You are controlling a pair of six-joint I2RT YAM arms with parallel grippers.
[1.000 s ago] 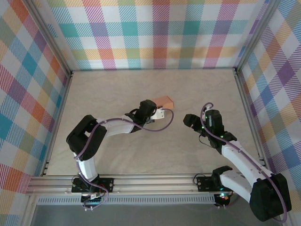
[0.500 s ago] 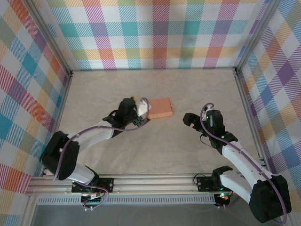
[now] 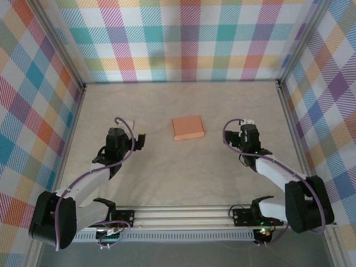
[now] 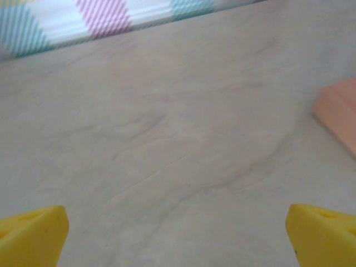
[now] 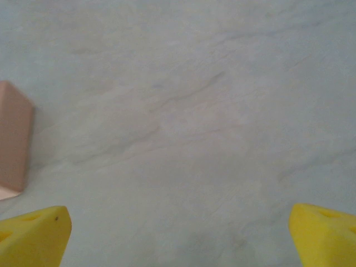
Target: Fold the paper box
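Locate the paper box (image 3: 188, 128) at the centre of the table (image 3: 183, 183), slightly toward the far side. It lies flat as a closed, shallow rectangular form, with no flap or tab seen projecting. Judge from this that the folding is complete or nearly so; the top view cannot confirm that every tab is seated. The left gripper (image 3: 136, 133) stands to the left of the box and apart from it. In the left wrist view, the left gripper (image 4: 178, 239) has its yellow fingertips (image 4: 33, 236) at opposite lower corners, spread wide and holding nothing, and a corner of the box (image 4: 338, 111) enters at the right edge. The right gripper (image 3: 239, 133) stands to the right of the box, also apart. In the right wrist view, the right gripper (image 5: 178, 236) is likewise spread wide and empty, and one end of the box (image 5: 14, 142) sits at the left edge. Both grippers face the box from opposite sides, a placement that suits either a final press on the side walls or an inspection stand-off. Only bare table surface lies between each gripper and the box, so neither approach is obstructed. Note the plaid walls (image 3: 189, 39) and the aluminium frame rail (image 3: 183, 214) enclosing the work area. Both are well away from the box. Treat the thin card as light and likely to slide under one-sided contact.
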